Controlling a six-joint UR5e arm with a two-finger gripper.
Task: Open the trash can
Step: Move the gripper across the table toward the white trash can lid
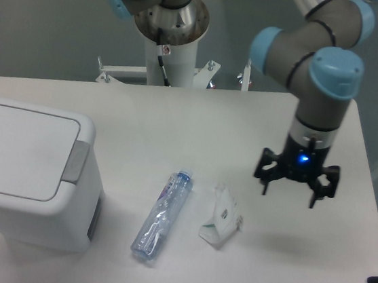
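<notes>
1. Trash can point(25, 171) sits lid-down at the tabletop's point(178, 120) left edge, grey push tab point(76, 162) facing right.
2. Gripper point(295, 192) hovers well apart, jaws spread, holding nothing.
3. It should likely cross above the bottle point(162, 215) and press the tab squarely.

The trash can point(25, 171) is seen in white, with a grey push tab point(76, 163) on its rim. The bench point(198, 122) is plain white. The crushed bottle point(162, 215) is clear with a blue cap. The tool point(297, 176) is black, lit by a small blue light. The arm point(320, 68) is coloured grey with light blue caps.
</notes>
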